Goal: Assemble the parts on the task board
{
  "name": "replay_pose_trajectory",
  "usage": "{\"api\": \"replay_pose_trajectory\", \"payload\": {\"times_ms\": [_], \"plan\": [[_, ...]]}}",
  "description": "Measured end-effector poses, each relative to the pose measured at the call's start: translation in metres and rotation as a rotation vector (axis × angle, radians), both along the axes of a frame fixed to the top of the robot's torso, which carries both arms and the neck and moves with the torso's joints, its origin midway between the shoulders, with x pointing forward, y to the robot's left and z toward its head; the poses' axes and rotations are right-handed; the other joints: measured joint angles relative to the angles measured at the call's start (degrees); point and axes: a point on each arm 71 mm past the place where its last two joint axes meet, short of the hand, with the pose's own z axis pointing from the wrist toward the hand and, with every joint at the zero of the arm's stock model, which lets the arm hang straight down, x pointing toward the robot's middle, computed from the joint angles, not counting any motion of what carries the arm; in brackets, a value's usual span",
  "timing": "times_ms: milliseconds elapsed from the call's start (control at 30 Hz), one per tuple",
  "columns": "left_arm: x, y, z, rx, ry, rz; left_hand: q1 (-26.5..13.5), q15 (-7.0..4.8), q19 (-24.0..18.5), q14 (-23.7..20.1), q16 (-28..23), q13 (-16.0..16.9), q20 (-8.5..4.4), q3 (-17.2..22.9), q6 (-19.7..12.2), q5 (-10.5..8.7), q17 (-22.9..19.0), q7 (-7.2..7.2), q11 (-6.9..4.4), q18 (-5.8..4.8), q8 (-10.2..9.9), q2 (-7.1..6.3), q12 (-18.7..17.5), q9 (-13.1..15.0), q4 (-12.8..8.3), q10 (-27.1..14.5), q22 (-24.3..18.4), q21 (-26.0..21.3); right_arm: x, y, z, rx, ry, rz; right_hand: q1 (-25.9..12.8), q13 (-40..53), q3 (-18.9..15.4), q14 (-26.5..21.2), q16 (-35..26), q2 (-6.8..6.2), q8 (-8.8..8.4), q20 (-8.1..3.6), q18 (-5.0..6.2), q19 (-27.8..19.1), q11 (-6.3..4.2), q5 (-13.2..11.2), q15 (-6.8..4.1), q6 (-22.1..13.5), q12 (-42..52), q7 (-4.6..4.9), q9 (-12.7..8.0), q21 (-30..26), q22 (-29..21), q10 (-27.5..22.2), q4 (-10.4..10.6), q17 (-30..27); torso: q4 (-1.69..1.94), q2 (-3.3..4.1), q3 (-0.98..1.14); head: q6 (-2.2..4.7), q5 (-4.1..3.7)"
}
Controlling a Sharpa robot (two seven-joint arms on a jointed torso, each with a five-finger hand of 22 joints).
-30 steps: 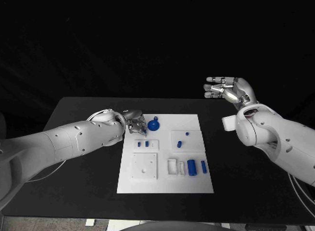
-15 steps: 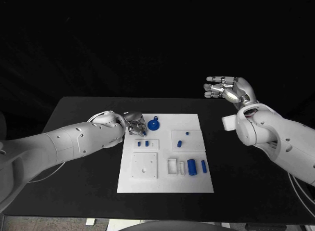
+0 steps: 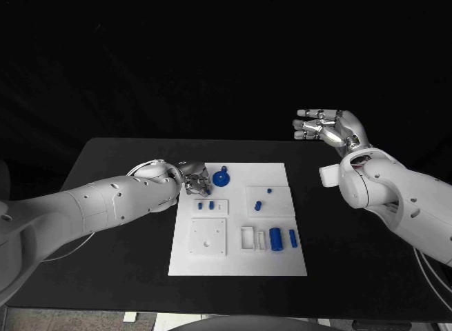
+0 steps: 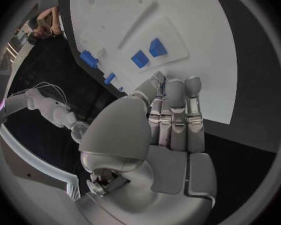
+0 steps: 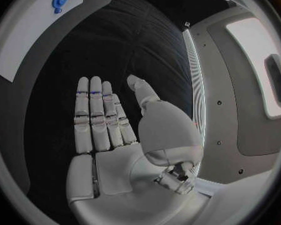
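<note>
The white task board (image 3: pixel 236 265) lies mid-table. A round blue part with a knob (image 3: pixel 221 179) sits near its far edge. Two small blue pieces (image 3: pixel 205 205) stand in a block on its left side, and blue cylinders (image 3: pixel 275 239) lie toward its near right. My left hand (image 3: pixel 193 181) is down at the board's far left corner, just left of the round part. In the left wrist view its fingers (image 4: pixel 175 115) are nearly closed over the board's edge (image 4: pixel 209 60) with something small in them. My right hand (image 3: pixel 325 127) is raised beyond the table's far right, fingers (image 5: pixel 93 115) spread and empty.
More small blue pieces (image 3: pixel 259 205) sit on a raised white block mid-board. A square white plate (image 3: pixel 208 238) occupies the near left of the board. The black table (image 3: pixel 116 269) runs wide on both sides. The round part (image 5: pixel 60 0) lies far from my right hand.
My left hand has crept slightly nearer along the board's left edge, beside the round blue part. The right hand has stayed raised and still.
</note>
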Motion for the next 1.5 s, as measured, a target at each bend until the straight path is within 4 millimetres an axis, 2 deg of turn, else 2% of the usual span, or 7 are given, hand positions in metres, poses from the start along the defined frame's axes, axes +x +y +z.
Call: {"api": "replay_pose_trajectory", "payload": {"times_ms": [1033, 1233, 1267, 1367, 1500], "plan": [[-0.002, -0.007, -0.006, 0.041, -0.027, -0.025, 0.1, 0.0, 0.0, 0.0, 0.0, 0.0, 0.0, 0.0, 0.0, 0.0, 0.0, -0.17, 0.0, -0.1, 0.2, -0.15, 0.0, 0.0, 0.0, 0.0, 0.0, 0.0, 0.0, 0.0, 0.0, 0.0, 0.001, 0.0, 0.0, 0.0, 0.0, 0.0, 0.0, 0.0, 0.0, 0.0, 0.0, 0.0, 0.0, 0.0, 0.0, 0.0, 0.0, 0.0, 0.0, 0.0, -0.3, 0.0, 0.0, -0.1, -0.02, 0.01, 0.03, -0.09, -0.05], [-0.002, -0.007, -0.007, 0.05, -0.026, -0.019, 0.1, 0.0, 0.0, 0.0, -0.3, 0.0, 0.0, 0.0, -0.1, -0.22, 0.0, -0.21, 0.71, -0.2, 0.1, -0.15, 0.0, 0.0, 0.0, -1.0, 0.0, 0.0, 0.0, -0.001, 0.0, -0.001, 0.002, -0.001, 0.0, 0.0, 0.0, 0.0, 0.0, 0.0, 0.0, 0.0, 0.0, 0.0, 0.0, 0.0, -0.01, 0.0, 0.0, 0.0, 0.0, 0.0, -0.3, 0.0, 0.0, -0.1, -0.02, 0.02, 0.04, -0.02, -0.09], [-0.002, -0.007, -0.008, 0.051, -0.025, -0.018, 0.1, 0.0, 0.0, 0.0, -0.3, 0.1, 0.0, 0.0, -0.2, -0.22, 0.0, -0.21, 0.71, -0.31, 0.0, -0.15, 0.0, 0.0, 0.0, -1.1, 0.0, 0.0, 0.0, -0.001, 0.0, -0.001, 0.002, -0.001, 0.0, 0.0, 0.0, 0.0, 0.0, 0.0, 0.0, 0.0, 0.0, 0.0, 0.0, 0.0, -0.01, 0.0, 0.0, 0.0, 0.0, 0.0, -0.3, 0.0, 0.0, -0.1, -0.02, 0.02, 0.04, -0.01, -0.09], [-0.002, -0.007, -0.008, 0.054, -0.022, -0.015, -0.1, 0.31, -0.2, -0.3, -0.6, 0.0, 0.22, 0.0, -0.9, -0.3, 0.0, 0.18, 0.94, 0.27, 0.0, -0.38, 0.0, 0.0, 0.0, -1.4, 0.0, 0.0, 0.0, -0.001, -0.001, -0.002, 0.003, -0.001, 0.0, 0.0, 0.0, 0.0, 0.0, 0.0, 0.0, 0.0, 0.0, 0.0, 0.0, 0.0, -0.01, -0.1, 0.0, 0.08, 0.0, 0.0, -0.4, 0.0, 0.0, -0.1, -0.01, 0.02, 0.04, -0.01, -0.11], [-0.004, -0.006, -0.012, 0.062, -0.014, -0.015, -0.1, 0.46, -0.4, -0.5, -0.6, 0.0, 0.43, 0.3, -4.6, -0.49, -0.1, 0.35, 0.93, 0.44, 0.0, -1.28, 0.0, -0.3, -0.3, -1.4, 0.0, -0.2, 0.0, -0.001, -0.001, -0.005, 0.005, -0.002, 0.0, 0.0, 0.0, -0.1, 0.0, 0.0, 0.0, 0.0, 0.0, 0.0, 0.08, 0.0, 0.12, -0.2, -0.3, 0.26, 0.0, 0.0, -0.4, -0.1, 0.0, -0.2, 0.0, 0.02, 0.04, 0.01, -0.17]]}}
